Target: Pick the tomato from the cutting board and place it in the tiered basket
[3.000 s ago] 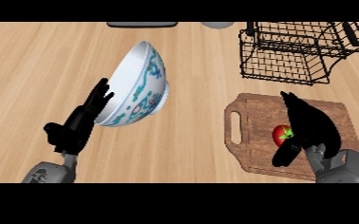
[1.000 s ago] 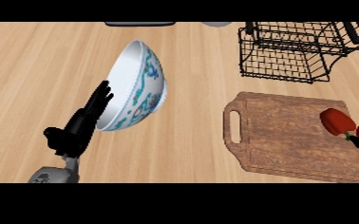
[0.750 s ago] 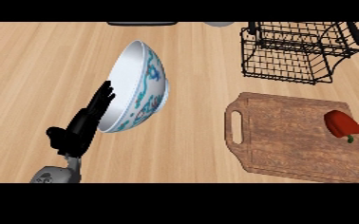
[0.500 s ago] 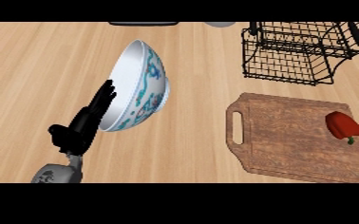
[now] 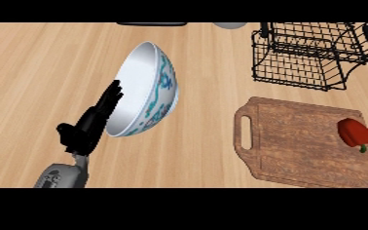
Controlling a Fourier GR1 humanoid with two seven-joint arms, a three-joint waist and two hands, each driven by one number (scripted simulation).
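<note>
Bell pepper (image 5: 351, 131) on cutting board (image 5: 287, 146), right edge, tiered basket (image 5: 305, 53) beyond

text: none readable | labels, brands: none | numbers, signs: none | bowl (image 5: 147, 97): blue-green painted pattern only, forms no letters | cutting board (image 5: 295, 141): wood grain only, no mark

One bell pepper (image 5: 352, 130), one cutting board (image 5: 295, 143), one tiered basket (image 5: 300, 72), one bowl (image 5: 144, 97), one robot hand (image 5: 90, 124).
</note>
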